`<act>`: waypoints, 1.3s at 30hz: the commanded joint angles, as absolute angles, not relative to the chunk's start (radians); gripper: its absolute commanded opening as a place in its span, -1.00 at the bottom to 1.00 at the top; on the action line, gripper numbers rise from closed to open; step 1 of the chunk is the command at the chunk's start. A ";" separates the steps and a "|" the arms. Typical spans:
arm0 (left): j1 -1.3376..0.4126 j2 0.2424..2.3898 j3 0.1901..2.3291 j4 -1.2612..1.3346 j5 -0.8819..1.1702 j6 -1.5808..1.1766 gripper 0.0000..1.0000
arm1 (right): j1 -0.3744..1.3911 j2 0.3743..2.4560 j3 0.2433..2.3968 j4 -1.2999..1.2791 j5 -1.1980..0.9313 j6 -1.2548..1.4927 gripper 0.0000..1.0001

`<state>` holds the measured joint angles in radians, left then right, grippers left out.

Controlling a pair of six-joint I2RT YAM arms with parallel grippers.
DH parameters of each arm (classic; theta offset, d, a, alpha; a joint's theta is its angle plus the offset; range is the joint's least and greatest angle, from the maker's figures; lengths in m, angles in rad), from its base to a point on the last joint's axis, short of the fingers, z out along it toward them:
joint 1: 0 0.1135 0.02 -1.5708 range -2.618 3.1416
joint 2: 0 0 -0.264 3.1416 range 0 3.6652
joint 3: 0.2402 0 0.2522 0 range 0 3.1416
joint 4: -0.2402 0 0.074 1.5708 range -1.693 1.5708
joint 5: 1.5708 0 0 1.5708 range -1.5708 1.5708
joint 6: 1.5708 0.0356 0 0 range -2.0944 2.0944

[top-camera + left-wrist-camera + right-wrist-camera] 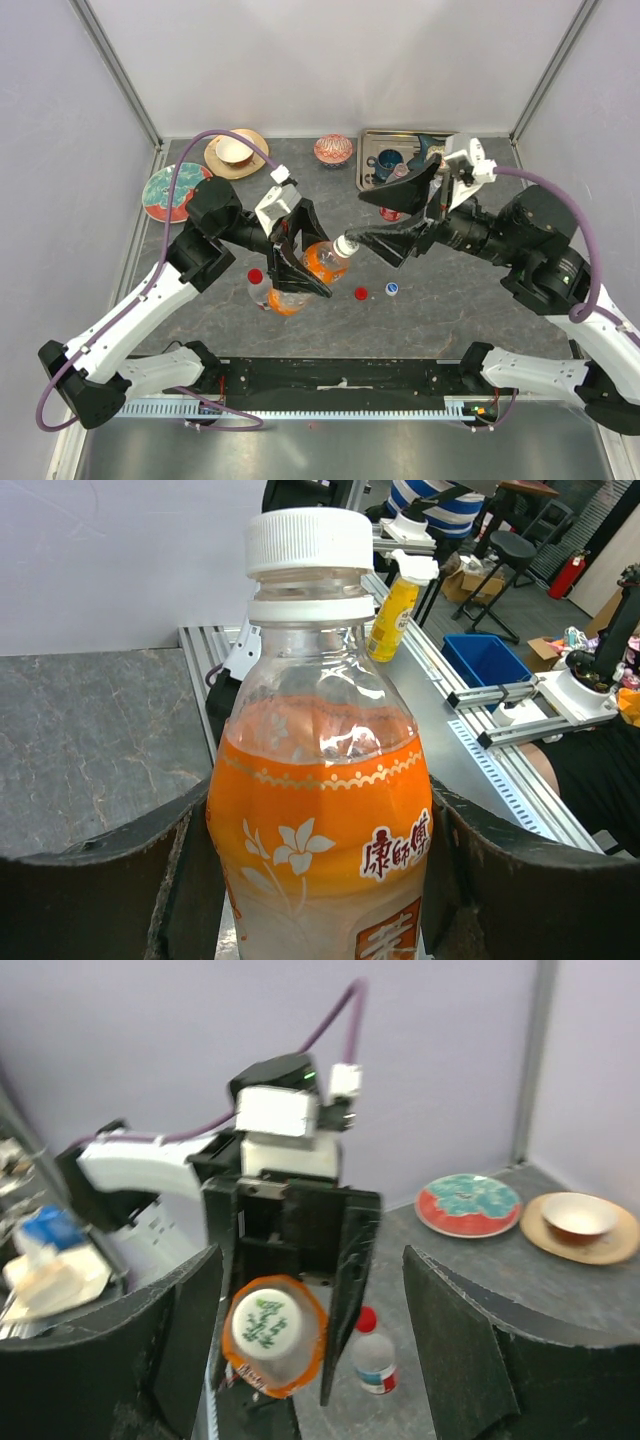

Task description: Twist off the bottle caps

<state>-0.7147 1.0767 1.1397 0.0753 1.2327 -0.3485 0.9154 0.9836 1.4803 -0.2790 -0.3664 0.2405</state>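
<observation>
1. Top external view: the left claw (305, 258) is closed around the body of the orange bottle (322, 262) and holds it above the table (440, 310), near the middle between the two arms.
2. The long axis of the orange bottle runs on a diagonal in this view, from its base at the lower left to its neck at the upper right. It leans well away from upright.
3. The white cap (347, 246) is on the neck and points toward the right arm.
4. The right claw (365, 220) is spread wide and grips nothing. Its mouth faces the cap, and its lower finger tip is just beside it.
5. Right wrist view: the cap is seen end-on, with the orange body ringed behind it. It lies between the two fingers (480, 1350), nearer the one on the picture's left, with a visible gap to each.
6. Left wrist view: the bottle stands centred in the frame with its cap at the top. A dark pad presses against each side of the orange label.
7. A red-capped bottle (257, 285) stands upright on the table just beside the base of the held bottle.
8. A loose red cap (361, 293) and a blue-and-white cap (392, 289) lie on the table near each other, below the held bottle's neck in the top view.
</observation>
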 commanded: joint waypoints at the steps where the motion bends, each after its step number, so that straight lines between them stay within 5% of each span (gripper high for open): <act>1: -0.712 1.055 1.160 0.061 1.206 -0.296 -0.14 | 0.919 0.960 1.526 -0.245 -0.097 0.304 0.59; 16: -0.718 0.986 1.100 0.008 0.710 -0.127 -0.14 | 0.920 1.098 1.645 -0.437 0.025 0.509 0.65; 39: -0.719 0.980 1.086 0.009 0.692 -0.114 -0.15 | 0.920 1.127 1.592 -0.456 -0.034 0.505 0.50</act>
